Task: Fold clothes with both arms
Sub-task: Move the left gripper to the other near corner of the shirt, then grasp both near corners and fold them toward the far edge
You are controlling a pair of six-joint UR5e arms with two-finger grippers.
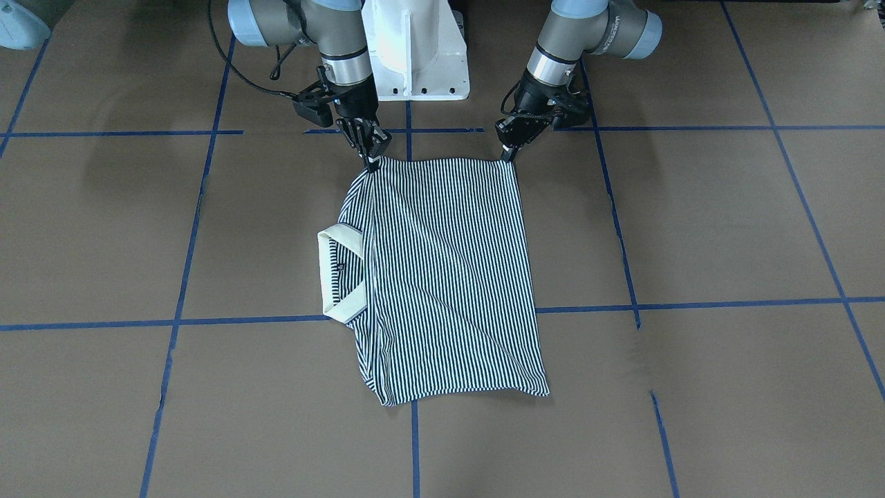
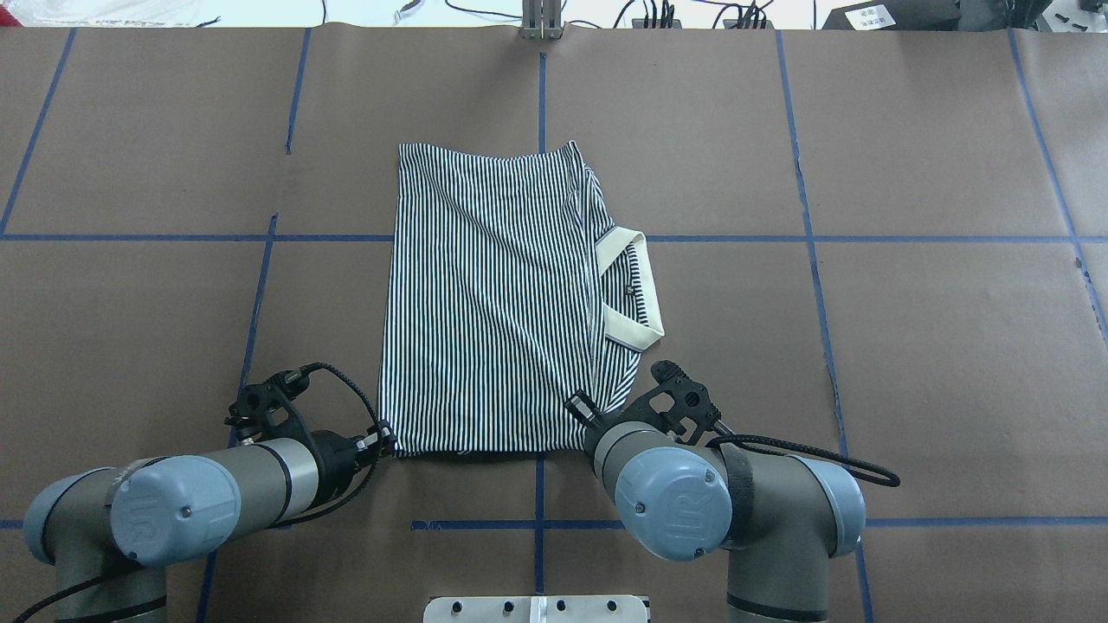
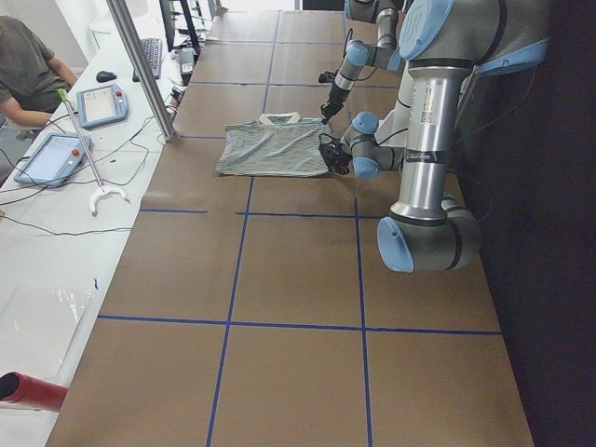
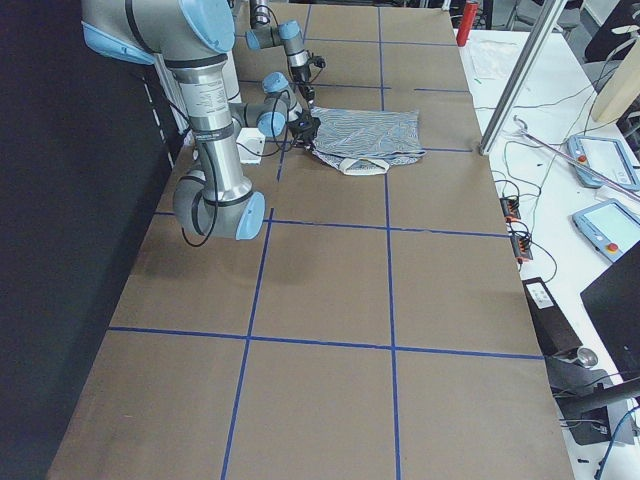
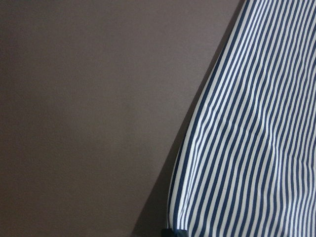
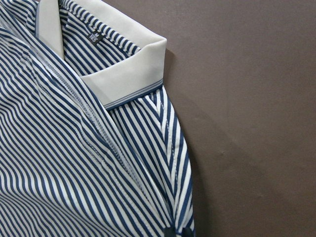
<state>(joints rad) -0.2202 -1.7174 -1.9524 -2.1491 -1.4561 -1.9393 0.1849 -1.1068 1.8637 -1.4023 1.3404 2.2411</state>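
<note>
You had left gripper (image 1: 509, 155) and right gripper (image 1: 374, 160) clamped on the polo shirt (image 1: 442, 277) — a corner each. Its collar (image 6: 126, 69) lay beyond the right jaws.

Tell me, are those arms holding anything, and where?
Yes, the shirt: left fingers pinch its near hem corner, right fingers its near shoulder corner.

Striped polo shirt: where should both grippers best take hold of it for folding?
Pinch the polo shirt at both corners of its robot-side edge, coming low from the robot's side: it lies flat, that edge runs straight, and the collar juts sideways.
</note>
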